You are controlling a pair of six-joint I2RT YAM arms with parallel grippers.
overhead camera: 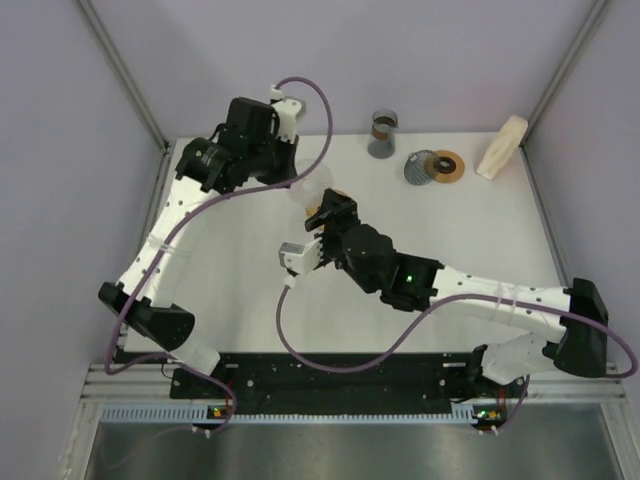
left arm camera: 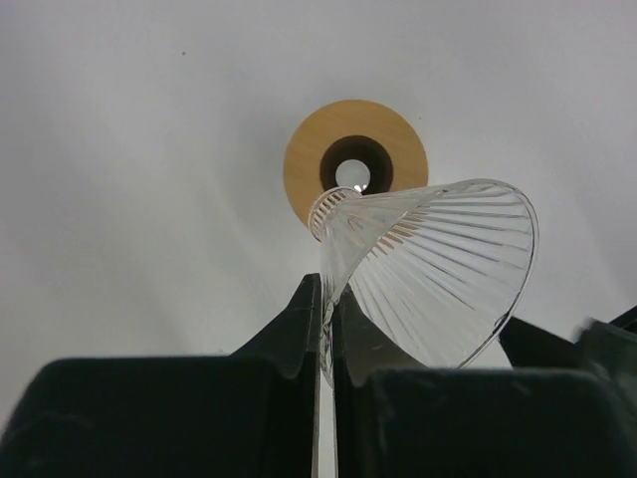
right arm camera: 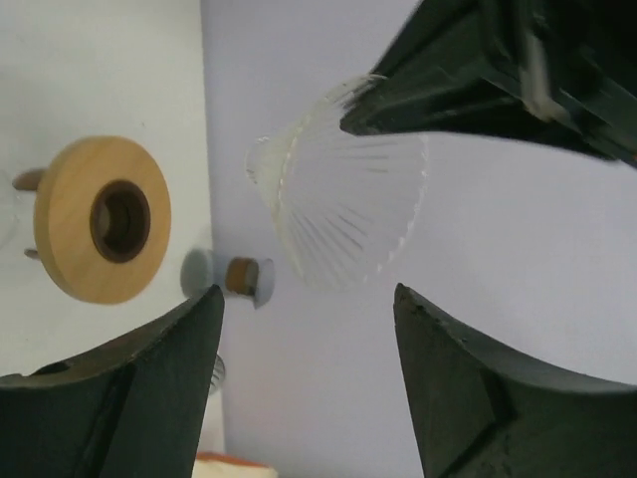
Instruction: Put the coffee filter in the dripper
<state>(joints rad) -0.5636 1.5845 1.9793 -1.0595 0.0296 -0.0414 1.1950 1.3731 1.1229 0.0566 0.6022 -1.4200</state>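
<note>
My left gripper [left arm camera: 326,299] is shut on the rim of a clear ribbed glass dripper cone [left arm camera: 438,269] and holds it tilted above the table. A wooden ring [left arm camera: 309,164] with a dark hole stands raised off the table just below it. In the top view the left gripper [overhead camera: 297,188] and the cone [overhead camera: 306,193] are at the back centre. My right gripper [overhead camera: 326,207] is open and empty just to their right. Its wrist view shows the cone [right arm camera: 343,204] ahead of the right gripper [right arm camera: 307,294] and the ring [right arm camera: 70,214] to the left. A cream stack of coffee filters [overhead camera: 503,146] leans at the back right.
A glass beaker [overhead camera: 383,133] stands at the back centre. A second ribbed cone [overhead camera: 418,167] with a wooden collar [overhead camera: 448,165] lies on its side next to the filters. Pale greyish-purple walls close the table at the back and sides.
</note>
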